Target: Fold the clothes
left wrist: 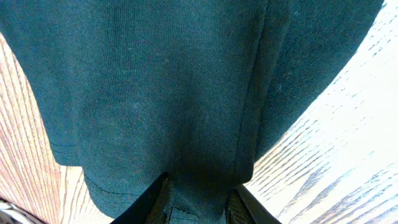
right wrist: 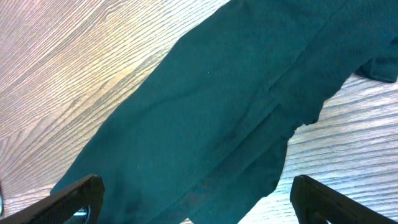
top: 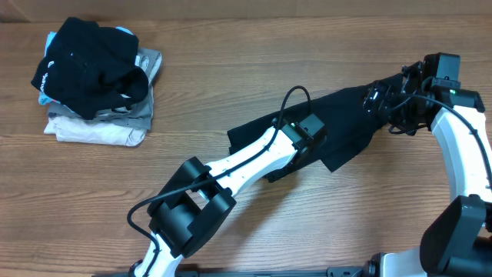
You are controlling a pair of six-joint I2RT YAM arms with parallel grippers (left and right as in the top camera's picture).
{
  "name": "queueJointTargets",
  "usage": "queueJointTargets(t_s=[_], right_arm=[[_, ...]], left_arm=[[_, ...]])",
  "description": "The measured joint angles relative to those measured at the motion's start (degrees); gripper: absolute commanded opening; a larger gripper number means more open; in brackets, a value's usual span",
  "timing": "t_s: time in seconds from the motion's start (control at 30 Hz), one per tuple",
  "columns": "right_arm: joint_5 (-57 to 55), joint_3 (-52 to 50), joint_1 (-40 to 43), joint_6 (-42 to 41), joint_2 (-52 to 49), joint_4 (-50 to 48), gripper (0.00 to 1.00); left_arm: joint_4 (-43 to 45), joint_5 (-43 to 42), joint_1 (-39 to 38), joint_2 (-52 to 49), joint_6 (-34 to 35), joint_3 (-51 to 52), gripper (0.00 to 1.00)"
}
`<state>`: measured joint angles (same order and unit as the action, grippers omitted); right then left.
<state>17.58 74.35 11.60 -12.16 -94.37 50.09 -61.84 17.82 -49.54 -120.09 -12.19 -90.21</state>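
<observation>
The large plain black T-shirt (top: 350,111) of soft fabric lies pulled into a narrow band across the right half of the wood-grain surface (top: 231,54). It slants from mid-table up toward the right arm. To my eye this is the gathering step of a fold. The left arm's fingers (left wrist: 163,200) are down near the left end of the band, drawn in on either side of a ridge of cloth by the hem. Whether they have it truly pinched I cannot tell. The right arm's fingers (right wrist: 79,196) stand wide apart above the shirt's far end, holding nothing.

Next, I'd say, the right side needs to come down and take its own edge so both can carry the cloth over together. Pulling from one side alone would likely twist the soft fabric.

At the far left sits a heap of other garments (top: 100,85), a black one with white lettering on grey and cream pieces. It is well apart and no obstacle. The left arm's black cable (top: 295,88) loops above the shirt, the one thing that might snag.
</observation>
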Motion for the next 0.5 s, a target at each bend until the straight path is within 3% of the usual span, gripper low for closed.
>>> queueJointTargets(t_s=[0.13, 0.23, 0.33, 0.5], right_arm=[[0.00, 0.00, 0.00, 0.04, 0.00, -0.04, 1.00], [0.02, 0.00, 0.00, 0.04, 0.00, -0.02, 1.00], [0.02, 0.00, 0.00, 0.04, 0.00, -0.02, 1.00], [0.02, 0.00, 0.00, 0.02, 0.00, -0.07, 1.00]], left_arm=[[-0.02, 0.66, 0.00, 0.00, 0.00, 0.00, 0.26], [-0.46, 1.81, 0.00, 0.00, 0.31, -0.02, 0.11], [-1.38, 2.54, 0.00, 0.00, 0.92, -0.17, 0.04], [-2.80, 3.06, 0.00, 0.00, 1.53, -2.25, 0.04]])
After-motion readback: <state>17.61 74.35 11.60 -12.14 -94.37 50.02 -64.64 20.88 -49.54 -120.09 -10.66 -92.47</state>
